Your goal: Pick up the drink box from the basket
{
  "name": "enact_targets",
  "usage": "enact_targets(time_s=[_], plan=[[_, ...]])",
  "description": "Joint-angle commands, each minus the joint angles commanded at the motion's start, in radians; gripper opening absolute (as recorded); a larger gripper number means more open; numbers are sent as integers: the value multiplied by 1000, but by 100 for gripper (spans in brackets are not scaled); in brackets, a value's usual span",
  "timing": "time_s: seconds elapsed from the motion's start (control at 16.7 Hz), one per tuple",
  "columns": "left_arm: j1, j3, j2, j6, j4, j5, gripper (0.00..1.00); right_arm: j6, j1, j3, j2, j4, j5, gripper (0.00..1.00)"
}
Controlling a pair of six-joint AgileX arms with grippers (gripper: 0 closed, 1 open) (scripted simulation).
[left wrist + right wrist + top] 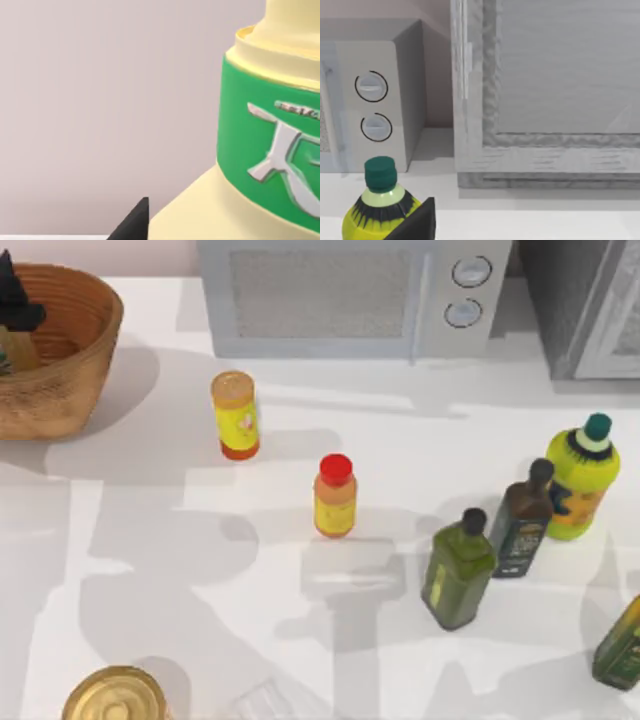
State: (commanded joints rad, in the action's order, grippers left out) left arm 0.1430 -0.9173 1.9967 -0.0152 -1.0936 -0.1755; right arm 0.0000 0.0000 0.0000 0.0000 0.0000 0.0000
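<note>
The left end effector (14, 295) hangs dark over the basket (70, 360) at the desk's (180, 540) far left corner; whether its fingers are spread or closed I cannot tell; the drink box (15, 350) shows just beneath it inside the basket as a beige sliver; in the left wrist view the drink box (240, 210) sits close against a dark fingertip (135, 222), its green band and cream shoulder beside it; the right end effector's fingertip (417, 225) sits just beside a yellow bottle with a green cap (380, 210), with a microwave (370, 100) farther off.
</note>
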Motion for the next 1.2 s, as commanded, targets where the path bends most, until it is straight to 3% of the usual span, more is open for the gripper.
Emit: enact_targets(time_s=[0.54,0.96,1.2], plan=[[-1,-200,-266,-2,483,5,0,0,0,0,0,0,0,100],[-1,-226,-298,-4,532,6,0,0,0,0,0,0,0,100],[-8,-145,-389,4,577,17,0,0,0,0,0,0,0,100]])
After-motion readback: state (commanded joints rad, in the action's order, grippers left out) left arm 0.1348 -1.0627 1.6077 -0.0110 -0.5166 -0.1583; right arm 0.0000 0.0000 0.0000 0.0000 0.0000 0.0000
